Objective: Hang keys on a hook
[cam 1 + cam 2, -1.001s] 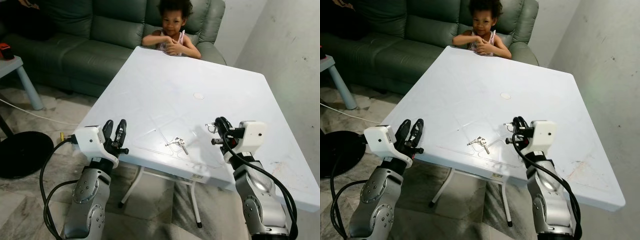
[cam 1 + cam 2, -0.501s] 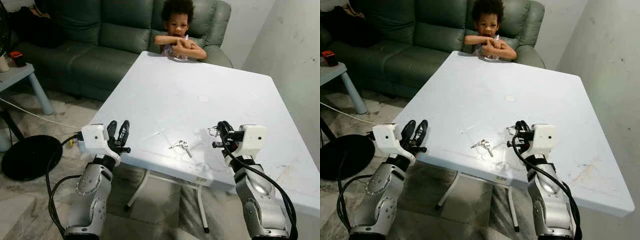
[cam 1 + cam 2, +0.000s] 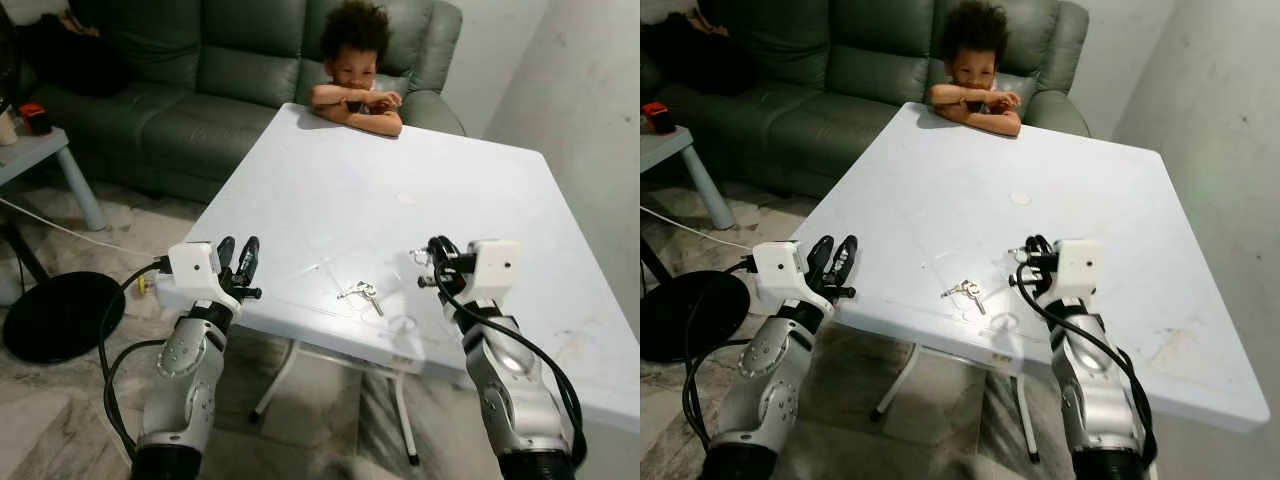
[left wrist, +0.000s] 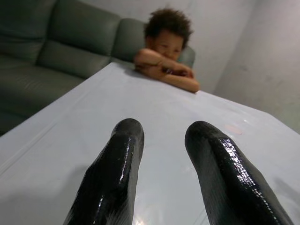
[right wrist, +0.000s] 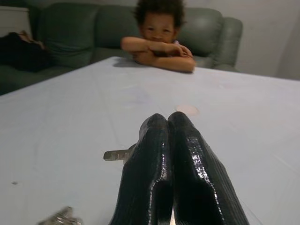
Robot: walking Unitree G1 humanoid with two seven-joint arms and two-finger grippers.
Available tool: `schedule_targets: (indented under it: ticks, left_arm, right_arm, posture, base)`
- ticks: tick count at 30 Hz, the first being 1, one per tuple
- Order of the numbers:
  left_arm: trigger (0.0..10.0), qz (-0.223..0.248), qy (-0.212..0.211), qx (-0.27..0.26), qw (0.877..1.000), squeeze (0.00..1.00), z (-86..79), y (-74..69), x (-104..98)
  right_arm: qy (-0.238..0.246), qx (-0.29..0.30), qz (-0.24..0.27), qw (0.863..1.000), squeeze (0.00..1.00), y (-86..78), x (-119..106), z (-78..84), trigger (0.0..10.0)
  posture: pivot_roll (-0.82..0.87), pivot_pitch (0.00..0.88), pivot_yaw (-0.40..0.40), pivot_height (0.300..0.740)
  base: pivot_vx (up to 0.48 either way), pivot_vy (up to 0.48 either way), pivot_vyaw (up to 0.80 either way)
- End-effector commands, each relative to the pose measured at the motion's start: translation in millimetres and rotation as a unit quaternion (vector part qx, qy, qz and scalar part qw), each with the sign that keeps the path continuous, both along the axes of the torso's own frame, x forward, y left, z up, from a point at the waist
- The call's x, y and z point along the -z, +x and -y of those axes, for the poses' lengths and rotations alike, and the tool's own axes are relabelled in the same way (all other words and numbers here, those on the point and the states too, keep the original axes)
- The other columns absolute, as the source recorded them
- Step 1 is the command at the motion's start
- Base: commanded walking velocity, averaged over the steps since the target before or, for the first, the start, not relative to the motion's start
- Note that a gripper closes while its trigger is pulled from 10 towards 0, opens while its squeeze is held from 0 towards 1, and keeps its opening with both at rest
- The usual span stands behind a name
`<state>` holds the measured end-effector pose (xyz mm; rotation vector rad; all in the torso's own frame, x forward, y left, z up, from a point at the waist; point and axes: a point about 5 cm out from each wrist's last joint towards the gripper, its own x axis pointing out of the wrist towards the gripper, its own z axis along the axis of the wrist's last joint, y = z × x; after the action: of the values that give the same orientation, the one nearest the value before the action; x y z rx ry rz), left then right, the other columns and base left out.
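A small bunch of keys [image 3: 360, 291] lies on the white table [image 3: 340, 170] near its front edge. My right gripper [image 3: 430, 264] hovers just right of the keys, shut on a small metal piece [image 5: 116, 154] that sticks out beside its fingers [image 5: 187, 154]; I cannot tell if that piece is a key or a hook. My left gripper [image 3: 238, 262] is open with nothing between its fingers [image 4: 117, 159], at the table's front left edge, well left of the keys.
A person [image 3: 355, 80] leans on the table's far edge with folded arms. Behind is a green sofa [image 3: 190, 90]. A small side table [image 3: 40, 150] and a black round base [image 3: 55, 315] stand at the left. A wall [image 3: 590, 120] runs along the right.
The person has lowered both arms and folded them on the table. The view has shifted a little. Both grippers keep about the same places and states.
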<state>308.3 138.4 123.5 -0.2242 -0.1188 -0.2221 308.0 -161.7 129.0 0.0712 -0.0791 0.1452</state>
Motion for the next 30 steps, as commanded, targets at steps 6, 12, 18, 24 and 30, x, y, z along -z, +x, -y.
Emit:
schedule_targets:
  ticks: [6, 12, 18, 24, 30]
  left_arm:
    - [10.0, 0.003, 0.003, -0.013, 1.000, 0.00, -4.3, 4.5, -5.0]
    - [10.0, -0.012, -0.009, -0.022, 1.000, 0.00, -7.4, 7.6, -1.8]
    - [10.0, -0.008, -0.012, -0.034, 0.999, 0.00, -7.1, 11.1, -7.3]
    - [10.0, -0.023, -0.015, -0.042, 0.999, 0.00, -7.9, 11.2, -5.2]
    - [10.0, -0.026, -0.027, -0.046, 0.998, 0.00, -8.9, 11.7, -5.5]
  right_arm:
    - [0.000, 0.016, 0.006, 1.000, 0.00, 2.1, 0.4, -0.1, 10.0]
    - [0.007, 0.012, 0.003, 1.000, 0.00, 0.8, 3.8, -7.4, 10.0]
    - [0.008, 0.009, 0.001, 1.000, 0.00, 2.6, 4.7, -10.1, 10.0]
    - [0.008, 0.008, 0.000, 1.000, 0.00, 2.7, 4.8, -11.7, 10.0]
    - [0.011, 0.007, -0.001, 1.000, 0.00, 2.0, 5.0, -14.3, 10.0]
  posture:
    - [0.14, 0.000, -0.075, 0.740]
    - [0.15, 0.000, -0.080, 0.740]
    - [0.16, 0.000, -0.087, 0.740]
    - [0.16, 0.000, -0.093, 0.740]
    - [0.17, 0.000, -0.093, 0.740]
  base:
    - [0.000, 0.000, -0.77]
    - [0.000, 0.160, -0.77]
    - [0.000, 0.240, -0.78]
    - [0.000, 0.000, -0.78]
    - [0.000, 0.000, -0.78]
